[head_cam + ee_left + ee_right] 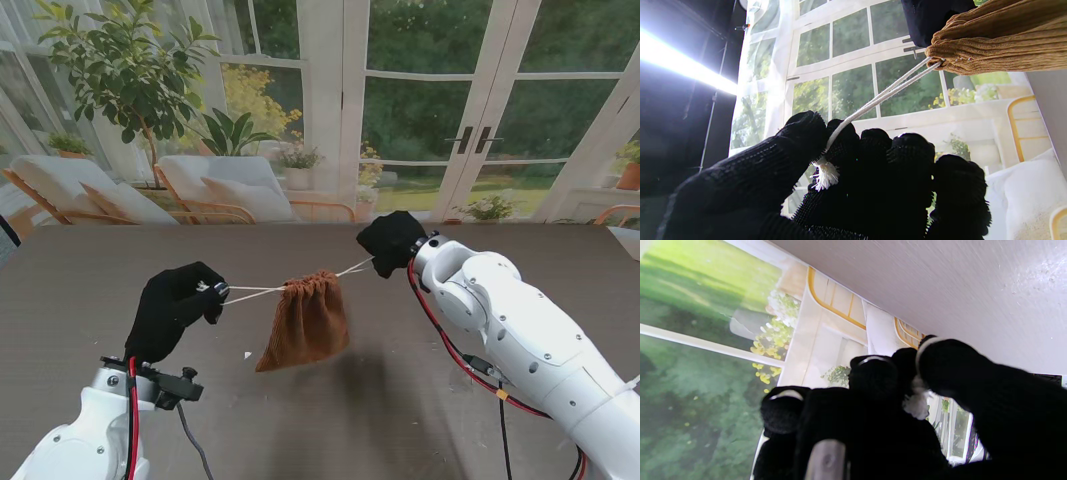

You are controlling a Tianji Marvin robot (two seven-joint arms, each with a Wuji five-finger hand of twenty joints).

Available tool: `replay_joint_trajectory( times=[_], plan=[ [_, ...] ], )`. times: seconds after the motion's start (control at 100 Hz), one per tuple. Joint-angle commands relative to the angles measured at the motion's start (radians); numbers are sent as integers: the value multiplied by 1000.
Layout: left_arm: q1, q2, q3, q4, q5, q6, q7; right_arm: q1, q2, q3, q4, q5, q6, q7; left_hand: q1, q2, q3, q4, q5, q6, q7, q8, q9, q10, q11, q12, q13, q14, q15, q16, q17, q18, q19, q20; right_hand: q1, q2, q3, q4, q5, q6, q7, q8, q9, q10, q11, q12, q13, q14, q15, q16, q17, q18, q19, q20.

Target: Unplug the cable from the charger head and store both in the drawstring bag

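A: What does the drawstring bag (306, 322) look like?

B: Brown, ribbed like corduroy, its mouth gathered tight into pleats. It hangs between the two arms over the middle of the grey surface (90, 275), sagging toward me with its body tilted to the left. Its bottom hangs clear of the surface.

A: And the cords?

B: A white cord (255, 291) runs taut from the left side of the mouth to the left robot hand (178, 305). A second white cord (352, 268) runs from the right side to the right robot hand (392, 242), farther from me.

A: How are the hands set?

B: Both wear black gloves. In the left wrist view the left robot hand (853, 180) is curled, thumb and forefinger pinching the doubled cord (880, 98) just beyond its frayed knot (825, 174); the bag (1000, 46) shows close by. In the right wrist view the right robot hand (880, 413) is also curled, thumb pressed against the fingers on a white tuft of cord end (916, 404).

A: Cable or charger head?

B: Not visible; what the bag holds I cannot tell.
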Motion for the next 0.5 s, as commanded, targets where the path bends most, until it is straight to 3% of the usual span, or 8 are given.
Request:
replay_joint_trajectory(
  times=[0.0, 0.49],
  plan=[
    [3, -8, -4, -22, -5, -1, -8, 2, 9, -3, 20, -6, -3, 16, -4, 71, 38, -23, 53, -80, 99, 19, 33, -60, 3, 17, 37, -45, 29, 11, 8, -30, 64, -9, 48, -2, 129, 27, 15, 53, 48, 40, 121, 37, 31, 20, 0, -249, 34, 13, 458, -49, 52, 42],
    [24, -16, -21, -53, -5, 17, 23, 41, 13, -49, 107, 6, -20, -1, -2, 71, 36, -24, 50, -77, 104, 16, 34, -60, 3, 24, 36, -45, 31, 14, 9, -33, 68, -13, 44, -2, 130, 25, 14, 49, 50, 38, 121, 34, 31, 20, 0, -249, 32, 13, 458, -50, 52, 43]
  ],
)
